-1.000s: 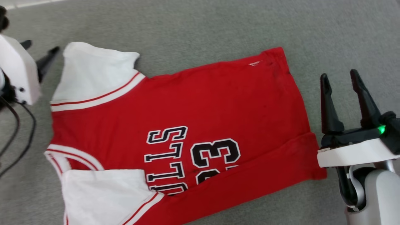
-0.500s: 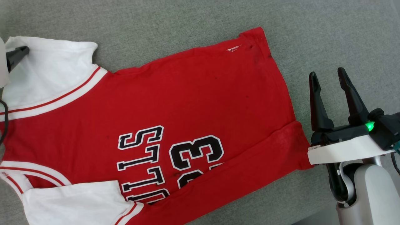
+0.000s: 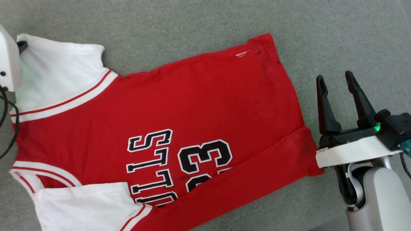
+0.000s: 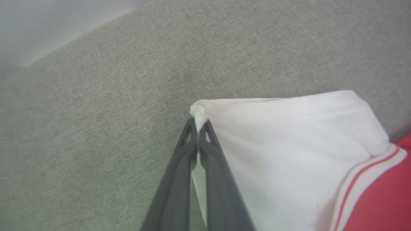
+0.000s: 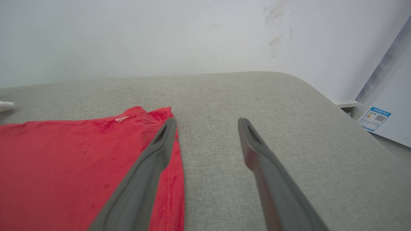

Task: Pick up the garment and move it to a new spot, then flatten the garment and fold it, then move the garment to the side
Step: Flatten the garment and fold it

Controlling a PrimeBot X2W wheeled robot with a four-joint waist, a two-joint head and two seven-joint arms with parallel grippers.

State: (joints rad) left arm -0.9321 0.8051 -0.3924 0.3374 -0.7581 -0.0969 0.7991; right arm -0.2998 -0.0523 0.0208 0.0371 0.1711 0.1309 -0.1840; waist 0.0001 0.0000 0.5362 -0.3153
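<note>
I see the garment (image 3: 205,106) lying spread on the grey padded surface (image 3: 192,25), sleeves to the left, hem (image 3: 297,106) to the right, its near long edge folded over the lettering (image 3: 154,166). My left pincer (image 4: 199,128) is clenched on the far-left corner of the far white sleeve (image 4: 289,144) — cloth pinched between the tips. My right pincer (image 3: 334,75) is released — fingers apart, just right of the hem, empty.

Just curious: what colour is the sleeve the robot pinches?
The sleeve is white; left wrist view shows it best.
</note>
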